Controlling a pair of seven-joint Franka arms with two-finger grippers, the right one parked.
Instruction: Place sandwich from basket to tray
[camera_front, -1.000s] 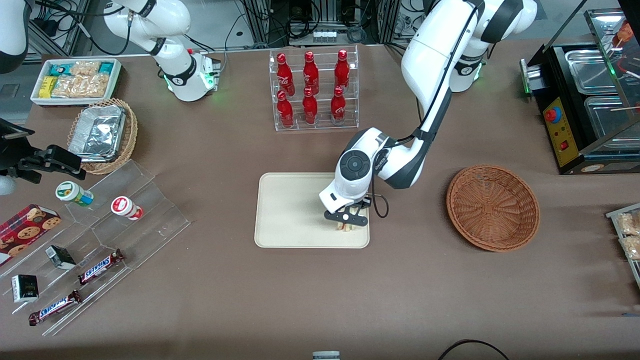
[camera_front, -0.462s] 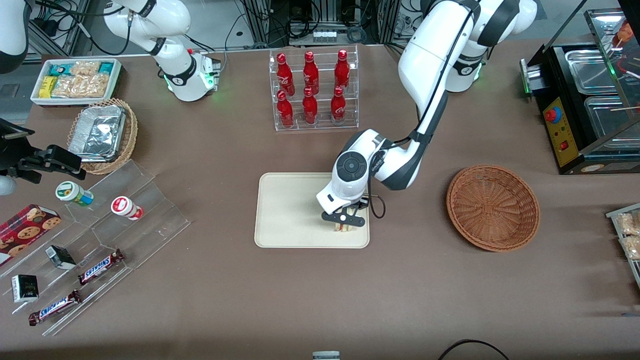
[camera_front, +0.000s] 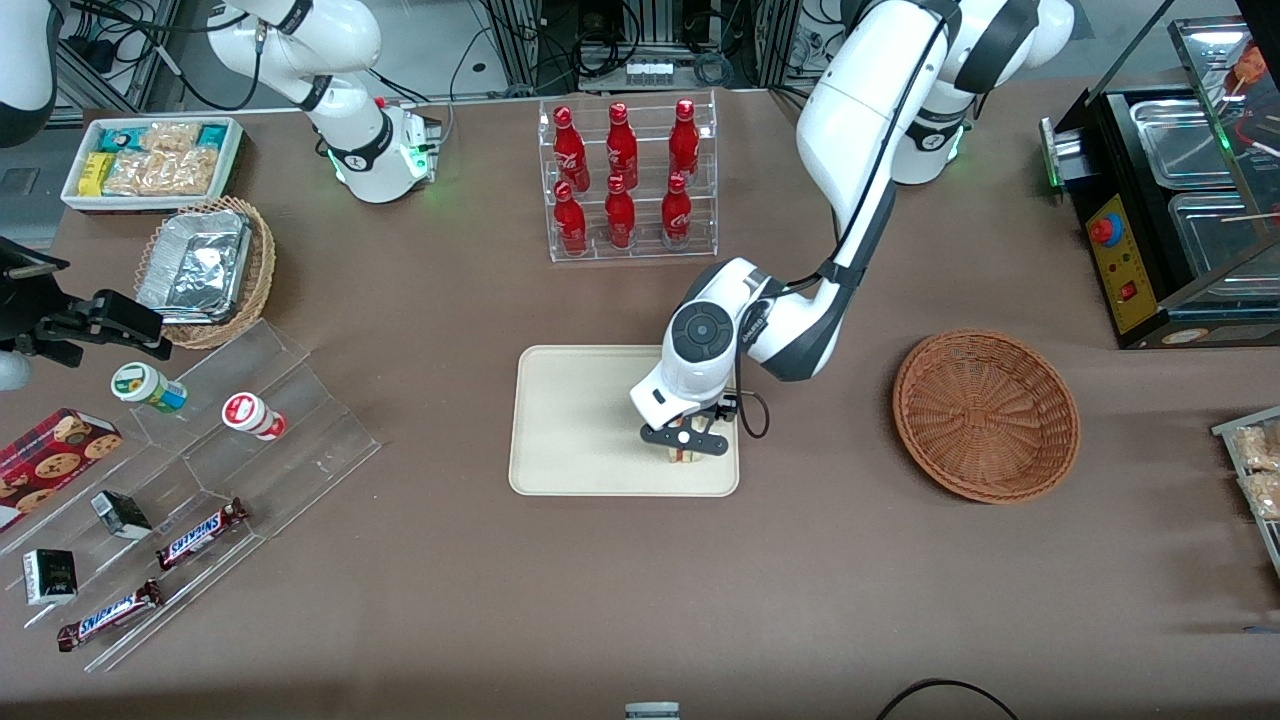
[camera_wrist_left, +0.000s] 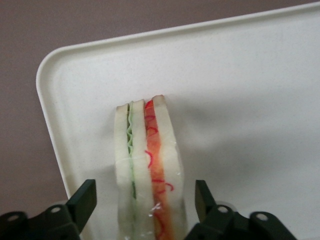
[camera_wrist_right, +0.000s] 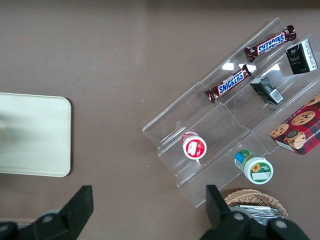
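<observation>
The sandwich (camera_front: 685, 457) (camera_wrist_left: 147, 160) stands on its edge on the cream tray (camera_front: 580, 420) (camera_wrist_left: 240, 90), near the tray corner that is closest to the front camera and the basket. Its green and red filling layers show along the cut edge. My left gripper (camera_front: 684, 443) (camera_wrist_left: 145, 200) is directly over it and open. One black finger (camera_wrist_left: 85, 200) stands on each side of the bread with a gap between finger and bread. The reddish-brown basket (camera_front: 985, 415) sits empty toward the working arm's end of the table.
A clear rack of red bottles (camera_front: 625, 180) stands farther from the front camera than the tray. Toward the parked arm's end are an acrylic snack stand (camera_front: 200, 480), a tan basket with foil containers (camera_front: 205, 270) and a white snack bin (camera_front: 150, 160). A black warmer (camera_front: 1180, 200) stands past the basket.
The wrist and gripper shifted slightly toward the parked arm's end over the tray. The sandwich stays under the gripper on the tray.
</observation>
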